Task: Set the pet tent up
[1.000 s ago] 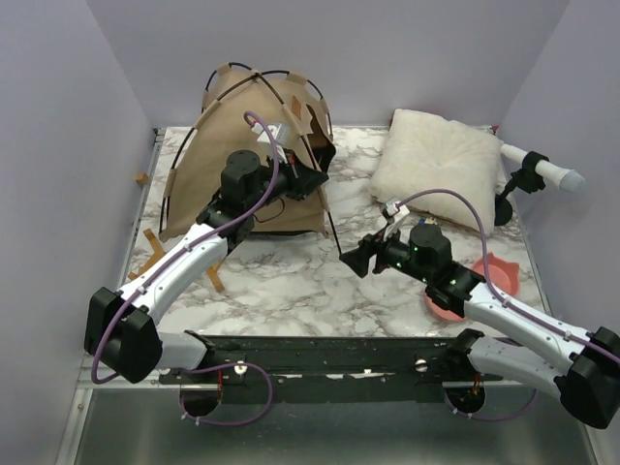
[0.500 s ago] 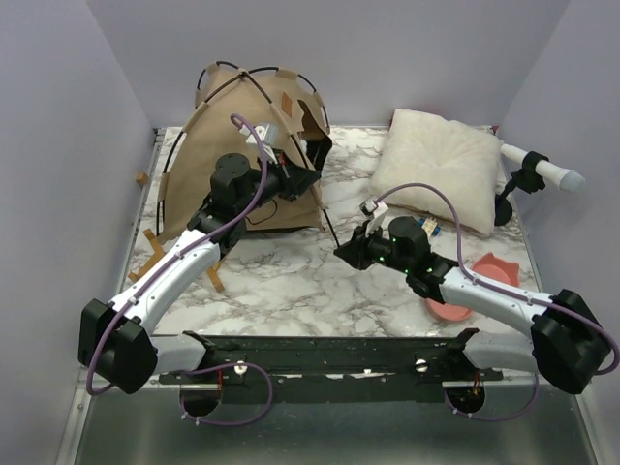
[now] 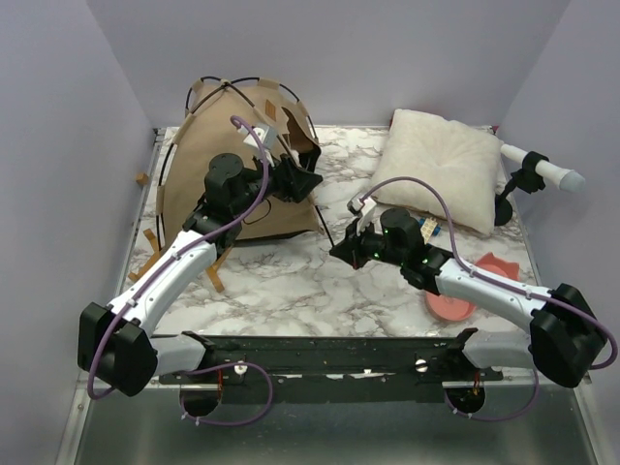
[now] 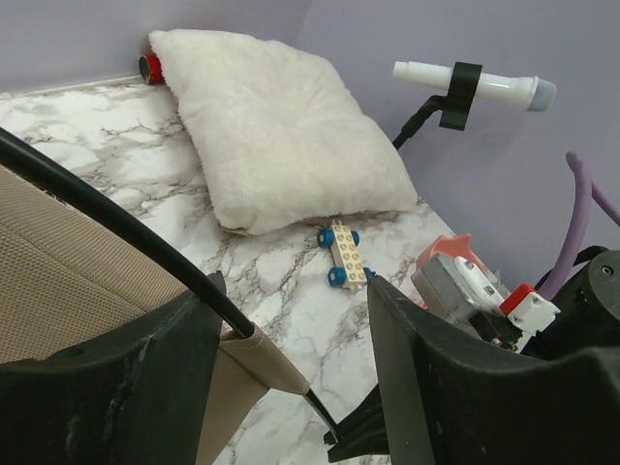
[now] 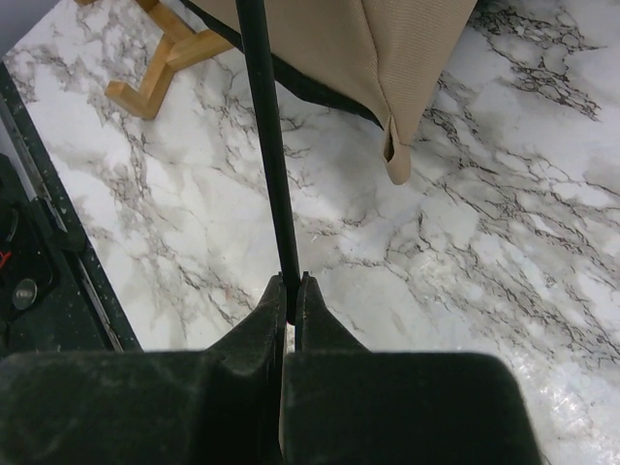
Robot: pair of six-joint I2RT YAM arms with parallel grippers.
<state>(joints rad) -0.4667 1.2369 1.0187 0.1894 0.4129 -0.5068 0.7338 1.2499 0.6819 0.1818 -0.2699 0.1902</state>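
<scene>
**A:** Where's the pet tent (image 3: 189,165)?
**B:** Just ahead of both arms. The left jaws stand apart around its pole (image 4: 97,211), and the right jaws are clamped on the tip.
**A:** Handling?
**B:** Probably light and floppy, with a springy, slick pole. Grip near the tip.

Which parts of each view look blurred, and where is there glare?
Left wrist: the near left fingers are soft, the pillow crisp. Right wrist: the dark right fingers blur, the tent pole is sharp, the marble table glares at lower right. Top external: even light, no glare on the pet tent.
</scene>
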